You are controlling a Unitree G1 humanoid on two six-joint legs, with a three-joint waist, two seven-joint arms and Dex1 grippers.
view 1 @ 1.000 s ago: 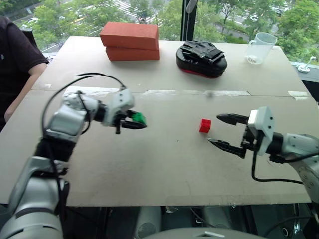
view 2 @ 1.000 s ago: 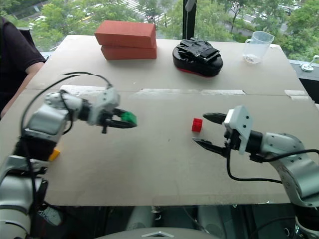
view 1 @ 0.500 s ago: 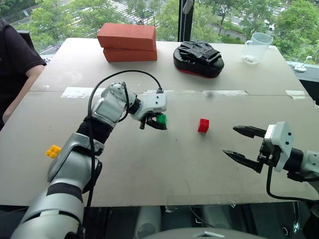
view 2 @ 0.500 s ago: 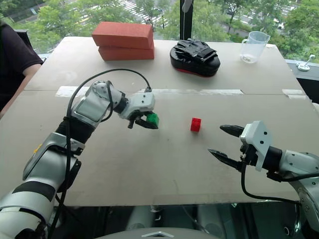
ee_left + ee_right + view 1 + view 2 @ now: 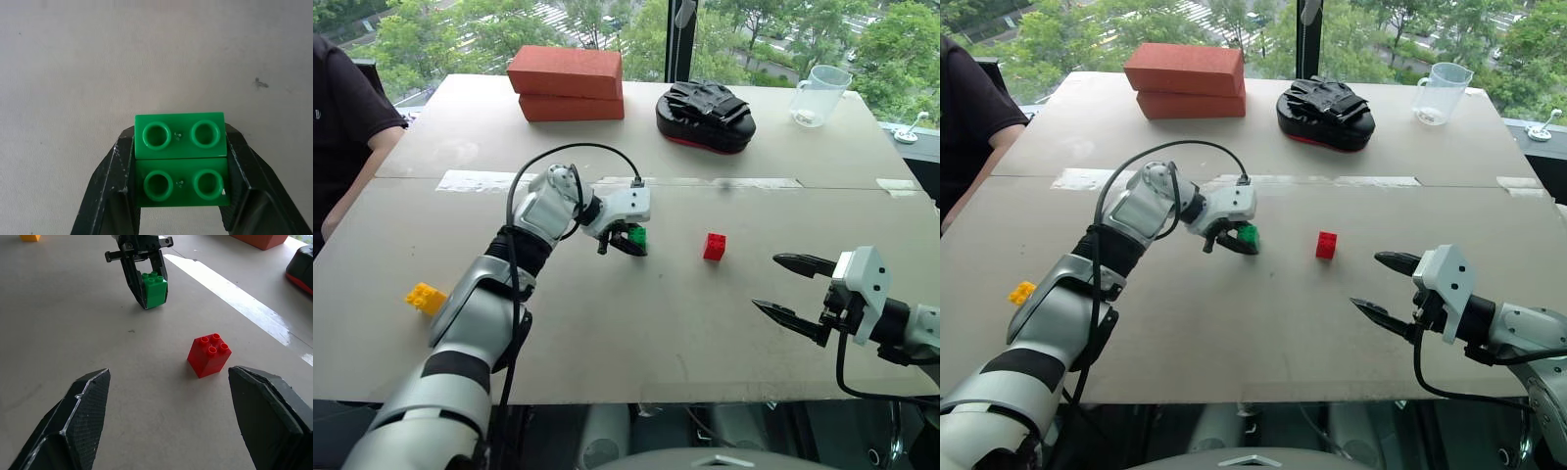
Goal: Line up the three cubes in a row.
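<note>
Now that my left gripper (image 5: 628, 241), clamped tight on the green cube (image 5: 636, 235), has swung in from the left side of the table (image 5: 607, 323) and dropped low, the cube hangs just above or barely on the surface, a short way left of the red cube (image 5: 714, 246). My right gripper (image 5: 791, 290) has backed off from the red cube toward the near right edge, jaws wide and empty. I judge the green one about ready to set down beside the red, leaving the yellow cube (image 5: 426, 297), far off near the left edge, to fetch.
</note>
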